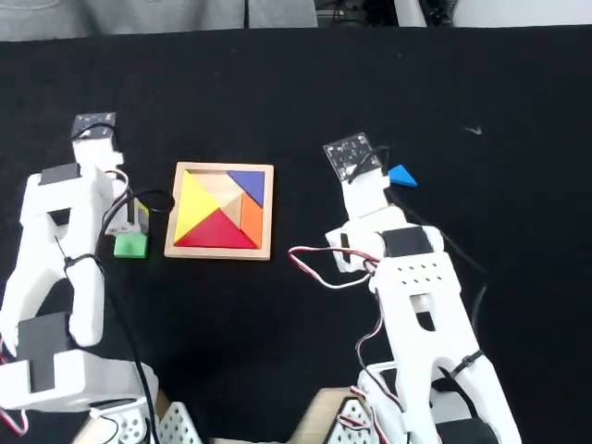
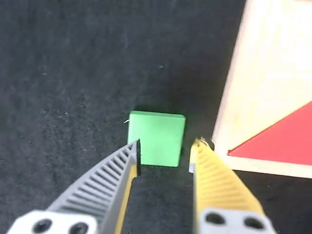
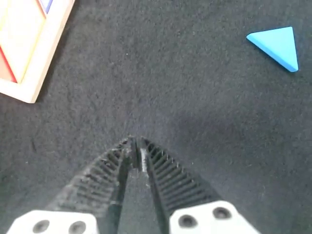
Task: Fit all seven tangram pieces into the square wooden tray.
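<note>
The square wooden tray (image 1: 219,252) lies left of centre and holds a yellow triangle (image 1: 191,205), a red triangle (image 1: 217,231), an orange piece (image 1: 252,218) and a dark blue triangle (image 1: 247,182); bare wood shows in its upper middle. A green square (image 2: 156,138) lies on the cloth just outside the tray's left edge (image 2: 234,117). My left gripper (image 2: 165,156) is open right over the green square's far part, one finger at each side. A light blue triangle (image 3: 276,45) lies apart on the cloth, right of my right gripper (image 3: 136,148), which is shut on nothing.
Black cloth covers the whole table. The light blue triangle (image 1: 401,175) sits just beyond the right arm's wrist (image 1: 356,166). Wires hang by both arms. Open cloth stretches between the tray and the right arm.
</note>
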You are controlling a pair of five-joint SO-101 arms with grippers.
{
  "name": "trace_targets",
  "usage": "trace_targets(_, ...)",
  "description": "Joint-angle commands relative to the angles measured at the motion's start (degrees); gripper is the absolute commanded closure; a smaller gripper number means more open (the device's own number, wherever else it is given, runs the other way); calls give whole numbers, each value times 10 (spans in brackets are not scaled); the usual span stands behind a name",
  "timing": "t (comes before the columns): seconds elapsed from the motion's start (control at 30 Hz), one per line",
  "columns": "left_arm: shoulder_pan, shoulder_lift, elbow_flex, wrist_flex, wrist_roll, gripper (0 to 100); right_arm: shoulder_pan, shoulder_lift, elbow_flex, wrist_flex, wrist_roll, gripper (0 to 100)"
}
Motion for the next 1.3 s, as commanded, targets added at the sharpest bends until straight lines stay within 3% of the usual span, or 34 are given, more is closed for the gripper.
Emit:
trace_targets(0.0, 8, -23, -25, 4, -3, 821, -6, -18, -3, -7, 4, 987)
trace_targets(0.17, -42, -21, -24, -3, -34, 816, -6, -18, -2, -6, 4, 987)
trace_targets(0.27, -58, -5, -8, -23, -54, 750, -7, -20, 5, -10, 7, 987)
trace_targets(0.53, -17, 82, -16, -30, -52, 696, -8, -19, 5, -10, 7, 987)
trace_targets(0.73, -26, 173, -93, -10, -49, 704, -8, -19, 6, -10, 7, 987)
trace_targets(0.9, -28, 236, -172, 56, -54, 809, -8, -19, 6, -10, 8, 987)
trace_targets(1.27, -26, 250, -192, 65, -49, 852, -8, -19, 7, -10, 8, 987)
